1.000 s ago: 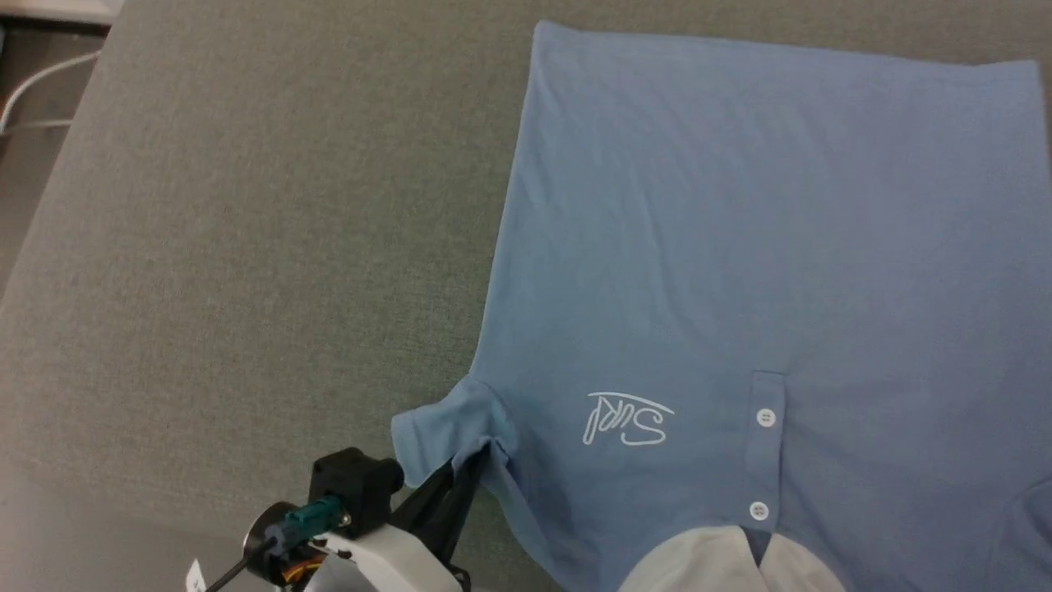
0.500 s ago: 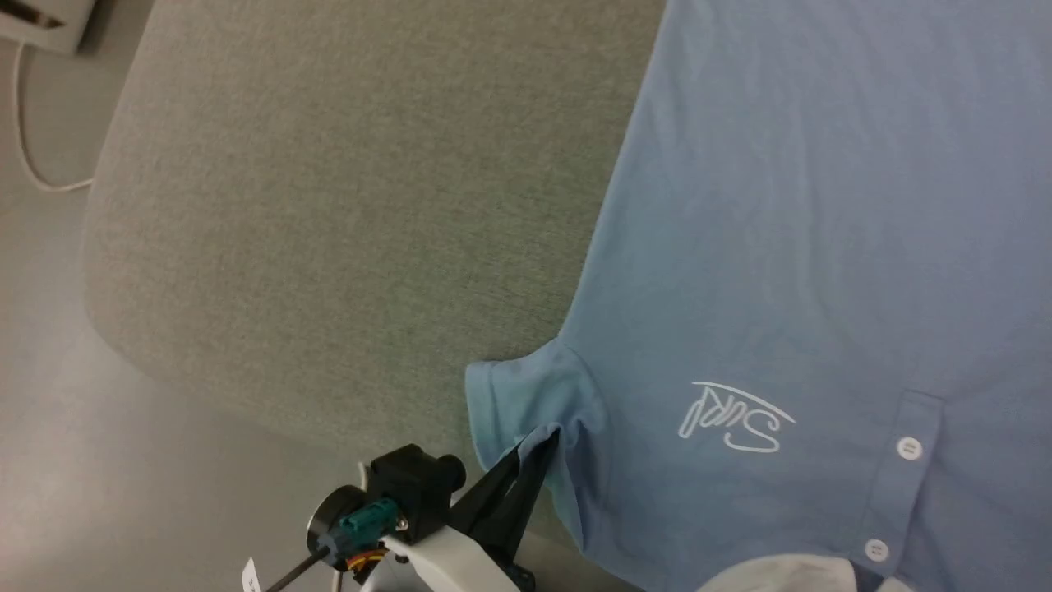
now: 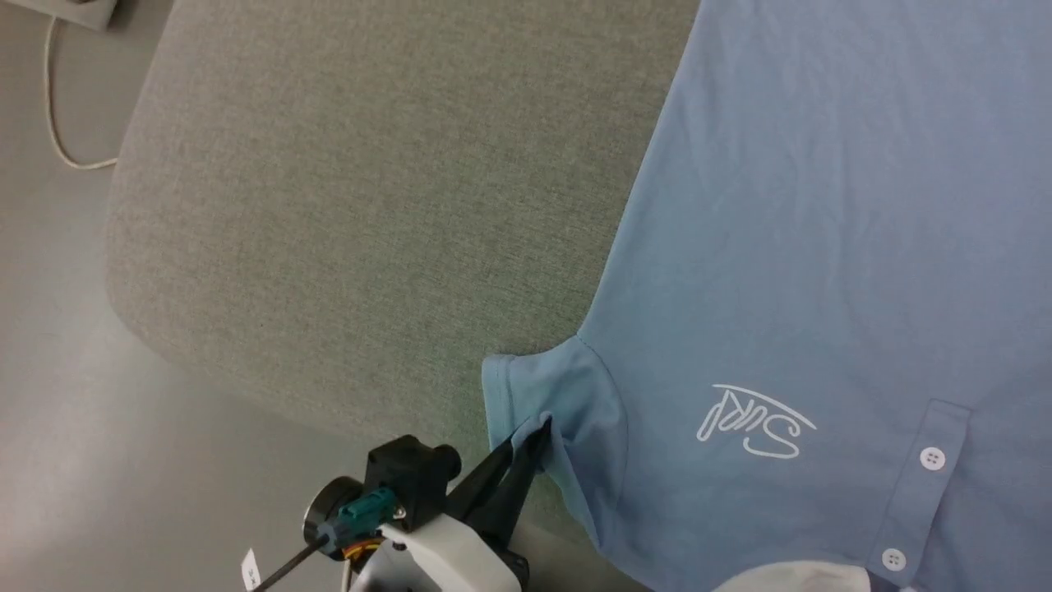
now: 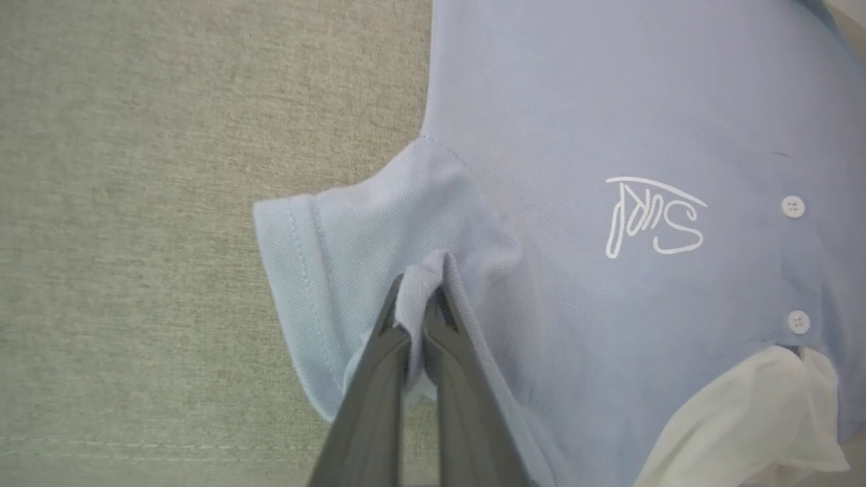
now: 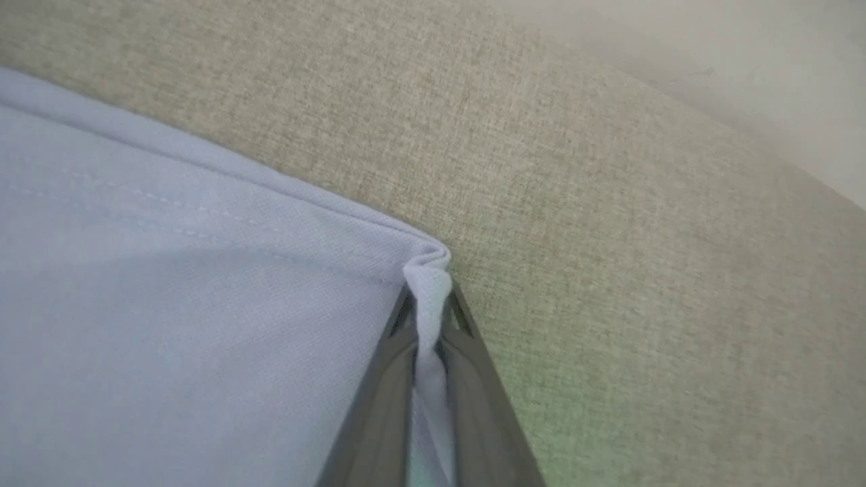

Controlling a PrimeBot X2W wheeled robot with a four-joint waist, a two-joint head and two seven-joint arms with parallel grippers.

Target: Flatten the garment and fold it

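Observation:
The garment [image 3: 805,247], a light blue polo shirt, lies front-up on the grey padded table, its white collar [image 3: 789,580] at the head view's bottom edge. My left gripper [image 3: 538,436] is shut on a pinch of cloth at the sleeve's shoulder-side edge. In the left wrist view the same gripper [image 4: 421,297] holds that fold of the garment [image 4: 575,122] between its dark fingers, with the white script logo [image 4: 655,218] to the right. The right wrist view has my right gripper [image 5: 429,297] shut on a hemmed corner of the garment [image 5: 169,325].
The grey padded table [image 3: 370,205] ends in a rounded corner at the left, with bare floor [image 3: 74,427] beyond it. A white cable [image 3: 62,131] lies on the floor at the upper left. In the right wrist view the table [image 5: 609,237] ends at upper right.
The head camera has swung, sliding the whole picture rightward and bringing the table's corner and floor into view. My left gripper keeps its hold on the sleeve fold.

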